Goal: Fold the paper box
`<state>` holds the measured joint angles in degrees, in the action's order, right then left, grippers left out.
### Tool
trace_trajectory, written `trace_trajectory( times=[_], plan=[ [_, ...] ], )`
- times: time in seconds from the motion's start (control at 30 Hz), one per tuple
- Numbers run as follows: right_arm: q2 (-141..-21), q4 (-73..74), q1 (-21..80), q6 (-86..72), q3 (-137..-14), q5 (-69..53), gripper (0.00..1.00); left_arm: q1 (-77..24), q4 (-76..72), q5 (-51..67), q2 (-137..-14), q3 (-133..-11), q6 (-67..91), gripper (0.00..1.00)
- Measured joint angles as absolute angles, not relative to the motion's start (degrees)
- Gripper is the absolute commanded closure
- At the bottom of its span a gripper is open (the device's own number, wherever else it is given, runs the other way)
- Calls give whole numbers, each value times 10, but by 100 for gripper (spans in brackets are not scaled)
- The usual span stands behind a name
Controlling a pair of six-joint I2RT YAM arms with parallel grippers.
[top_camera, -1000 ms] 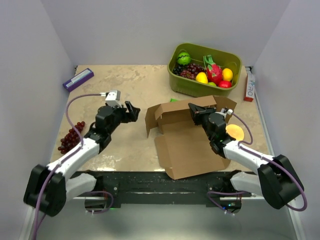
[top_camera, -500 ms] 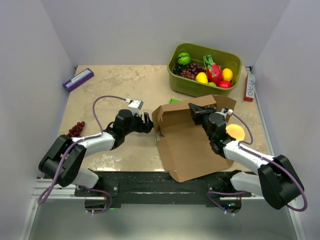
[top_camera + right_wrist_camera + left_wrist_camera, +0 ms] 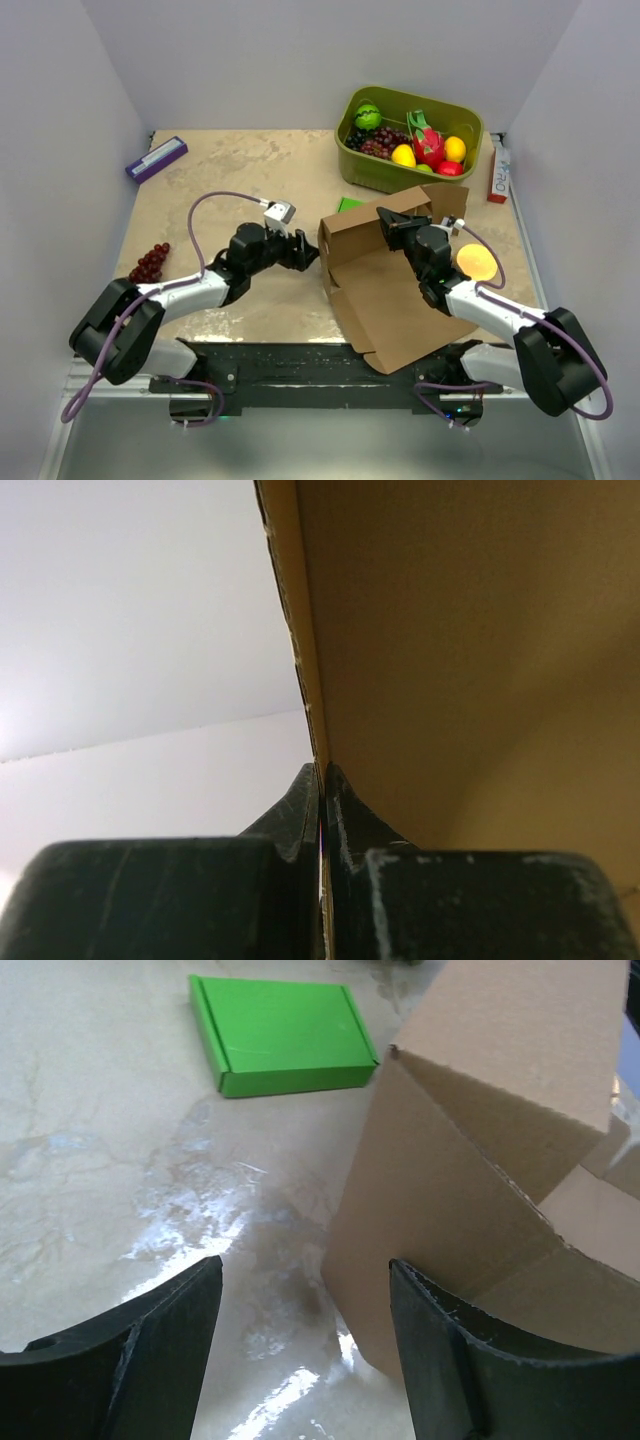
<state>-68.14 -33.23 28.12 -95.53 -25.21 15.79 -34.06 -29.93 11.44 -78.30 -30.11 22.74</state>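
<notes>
While the left gripper (image 3: 303, 249) is hovering with its fingers spread apart just beside the left wall of the paper box (image 3: 395, 300), that box is lying partly folded on the table (image 3: 250, 170), right of centre. The right gripper (image 3: 392, 226) is pinching the box's raised rear flap, clamped tight on the cardboard.

The raised wall of the cardboard box (image 3: 440, 1190) blocks the right side of the left gripper (image 3: 305, 1300). Bare table (image 3: 120, 1160) lies open between its parted jaws up to the flat green box (image 3: 283, 1032). Behind the cardboard box the fruit bin (image 3: 410, 140) crowds the far side, and a white-and-red box (image 3: 473, 262) sits just beside it on the right.
</notes>
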Motion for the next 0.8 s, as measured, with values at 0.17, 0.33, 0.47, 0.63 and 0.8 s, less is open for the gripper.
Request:
trace_trajectory(
  times=[0.17,0.33,0.47,0.63,0.8],
  plan=[
    [-682,-332,281,-955,-250,161,100,-352,-328,140,-784,-286,214,28],
    [-682,-332,281,-955,-250,161,100,-353,-362,177,-772,-260,210,27],
    [-682,-333,281,-955,-250,162,100,-360,-381,212,-747,-239,205,25],
    [-686,-336,281,-955,-250,161,100,-376,-401,238,-731,-227,199,23],
    [-690,-342,281,-956,-250,161,100,-397,-400,225,-731,-227,182,23]
  ],
)
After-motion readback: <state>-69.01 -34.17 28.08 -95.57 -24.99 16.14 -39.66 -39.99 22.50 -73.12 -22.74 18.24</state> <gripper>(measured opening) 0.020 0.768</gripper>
